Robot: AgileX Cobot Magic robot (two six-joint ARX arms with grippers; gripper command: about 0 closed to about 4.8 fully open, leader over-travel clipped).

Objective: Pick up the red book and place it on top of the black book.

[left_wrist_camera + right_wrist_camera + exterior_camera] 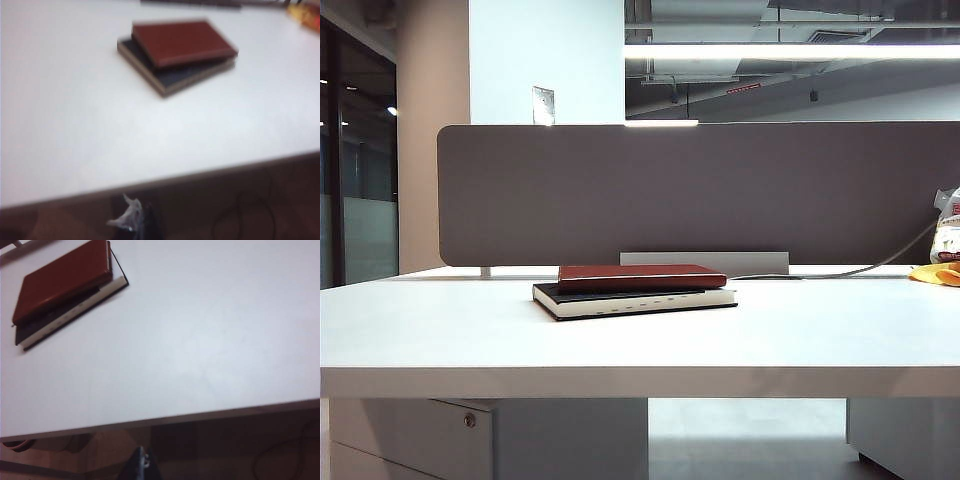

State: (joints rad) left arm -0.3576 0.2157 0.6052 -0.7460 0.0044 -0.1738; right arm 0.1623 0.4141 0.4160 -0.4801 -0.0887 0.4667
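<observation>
The red book (640, 276) lies flat on top of the thicker black book (630, 300), near the middle of the white table (620, 345). The left wrist view shows the same stack, red book (182, 42) over black book (192, 75), far off across the table. In the right wrist view the red book (62, 280) covers most of the black book (75, 315). My left gripper (142, 225) hangs off the table's front edge, its fingers together, a pale scrap on it, holding nothing. My right gripper (142, 467) is also beyond that edge, shut and empty. Neither gripper appears in the exterior view.
A grey partition (700, 190) runs along the table's back edge. At the far right lie a yellow object (938, 272) and a white packet (948, 225), with a cable (860, 268) leading toward them. A drawer cabinet (470, 430) stands under the table.
</observation>
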